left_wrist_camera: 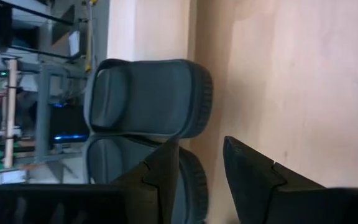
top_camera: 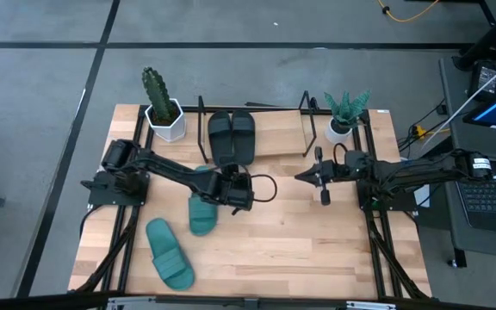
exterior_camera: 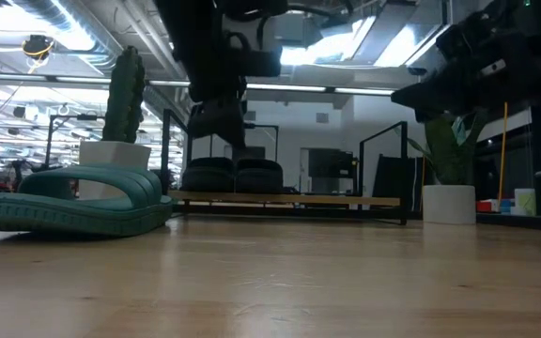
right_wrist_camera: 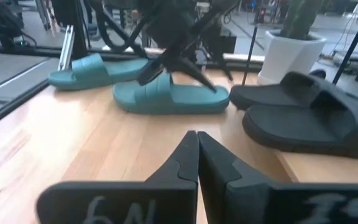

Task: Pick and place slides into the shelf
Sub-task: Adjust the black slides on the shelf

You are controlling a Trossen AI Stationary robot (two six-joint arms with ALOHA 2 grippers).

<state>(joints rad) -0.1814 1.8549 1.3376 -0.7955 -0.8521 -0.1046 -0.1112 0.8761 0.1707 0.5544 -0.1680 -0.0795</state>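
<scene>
**Two sandals on the shelf, two green ones left**

The two black sandals (top_camera: 231, 136) sat side by side on the shelf (top_camera: 274, 142). The left claw (top_camera: 241, 191) hung with its jaws apart by the near ends of the black sandals, and one green sandal (top_camera: 201, 209) lay flat on the tabletop (top_camera: 317, 241). The left claw seemed ready to adjust the black pair on the shelf. The other green sandal (top_camera: 169, 253) lay near the front edge. The right claw (top_camera: 304, 176) waited shut, holding nothing.
</scene>
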